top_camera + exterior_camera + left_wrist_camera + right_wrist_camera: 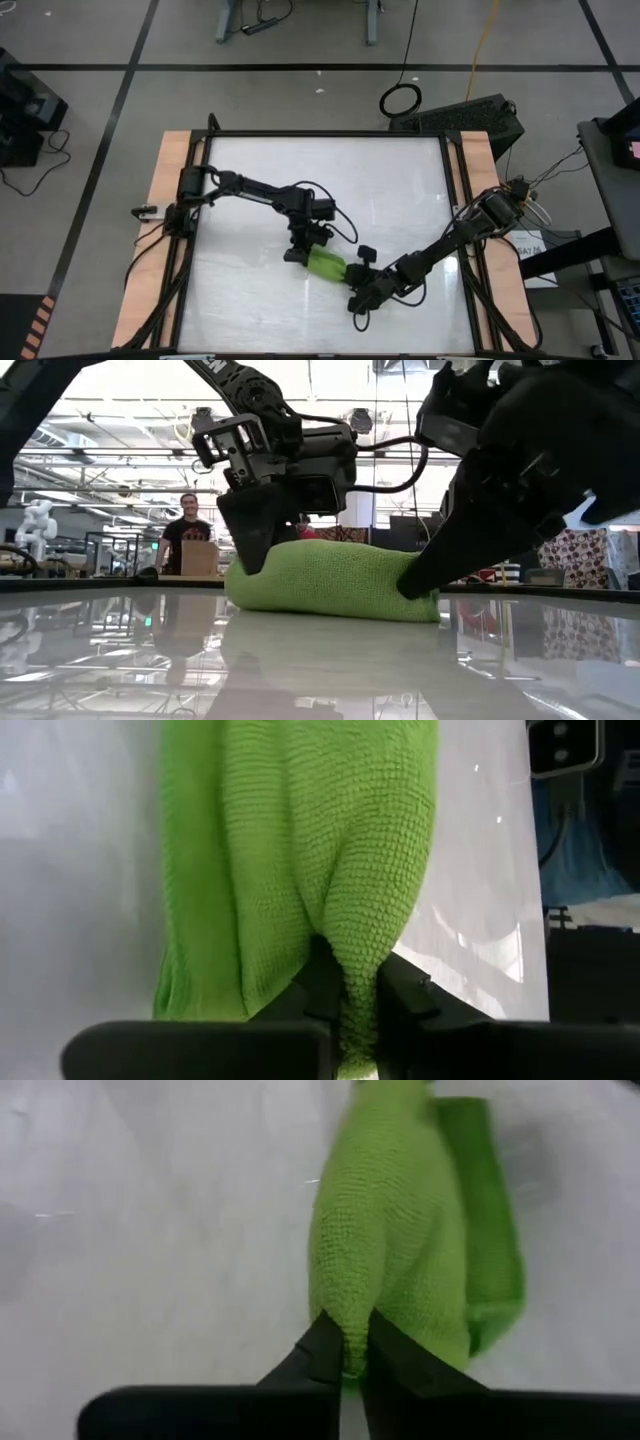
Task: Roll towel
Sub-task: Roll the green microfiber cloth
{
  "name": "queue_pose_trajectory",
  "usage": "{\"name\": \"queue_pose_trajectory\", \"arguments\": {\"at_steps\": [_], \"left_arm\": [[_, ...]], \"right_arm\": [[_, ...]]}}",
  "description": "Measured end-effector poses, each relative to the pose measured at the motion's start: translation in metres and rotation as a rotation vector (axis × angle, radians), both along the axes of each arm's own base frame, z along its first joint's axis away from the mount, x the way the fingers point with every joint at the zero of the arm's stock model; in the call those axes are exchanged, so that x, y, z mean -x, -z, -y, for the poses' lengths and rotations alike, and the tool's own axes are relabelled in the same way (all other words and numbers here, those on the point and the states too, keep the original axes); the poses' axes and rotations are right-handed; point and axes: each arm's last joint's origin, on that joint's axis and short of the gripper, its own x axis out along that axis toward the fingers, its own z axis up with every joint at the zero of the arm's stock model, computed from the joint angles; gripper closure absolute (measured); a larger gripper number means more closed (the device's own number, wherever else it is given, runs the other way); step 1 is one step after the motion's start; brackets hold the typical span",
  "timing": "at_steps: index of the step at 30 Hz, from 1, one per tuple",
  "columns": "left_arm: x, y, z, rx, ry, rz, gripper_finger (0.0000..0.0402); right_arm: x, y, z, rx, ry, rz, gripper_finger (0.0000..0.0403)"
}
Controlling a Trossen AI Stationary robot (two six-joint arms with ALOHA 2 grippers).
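Observation:
The lime-green towel (325,264) lies rolled into a short thick bundle on the white table, near its middle and toward the near edge. In the low view the towel (330,580) rests on the table along its underside. My left gripper (298,252) is shut on the roll's left end. My right gripper (352,270) is shut on the roll's right end. Both arms slant down to the roll from either side. My left gripper pinches a fold at the roll's left end (350,975) between its two fingers, coming down at a slant from the table's left. The roll lies on the table. My right gripper pinches a fold at the roll's right end (352,1325) between its two fingers, slanting in from the table's right and near side. The roll lies on the table.
The table has black rails and wooden side strips (170,200). Free white surface (330,170) lies on the far side of the roll. A person (187,532) stands in the room beyond the table's far edge.

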Motion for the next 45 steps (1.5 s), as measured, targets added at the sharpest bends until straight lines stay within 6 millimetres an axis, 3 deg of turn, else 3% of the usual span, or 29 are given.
{"name": "queue_pose_trajectory", "arguments": {"at_steps": [5,14,18,23,29,35,38,45], "left_arm": [[-0.004,-0.002,-0.009,0.013,-0.036,0.029,0.0348],[-0.003,-0.008,-0.015,0.036,-0.055,0.037,0.0246],[-0.001,-0.024,-0.016,-0.033,-0.051,0.099,0.0228],[0.006,-0.058,-0.016,-0.131,-0.025,0.229,0.0226],[0.014,-0.088,0.010,-0.229,0.130,0.411,0.0226],[0.013,-0.073,0.029,-0.284,0.238,0.454,0.0226],[0.011,-0.055,0.031,-0.358,0.248,0.413,0.0226],[0.007,-0.041,0.030,-0.391,0.309,0.416,0.0226]], "right_arm": [[-0.004,-0.001,0.000,-0.136,0.020,0.007,0.0389],[-0.012,-0.005,0.009,-0.344,0.057,-0.014,0.0398],[-0.012,-0.005,0.010,-0.397,0.116,-0.018,0.0398],[-0.014,-0.004,0.015,-0.449,0.191,-0.025,0.0397],[-0.017,-0.003,0.026,-0.484,0.272,-0.033,0.0397],[-0.021,-0.002,0.038,-0.532,0.347,-0.045,0.0397],[-0.024,-0.002,0.043,-0.565,0.340,-0.054,0.0397],[-0.028,-0.003,0.049,-0.648,0.359,-0.066,0.0397]]}}
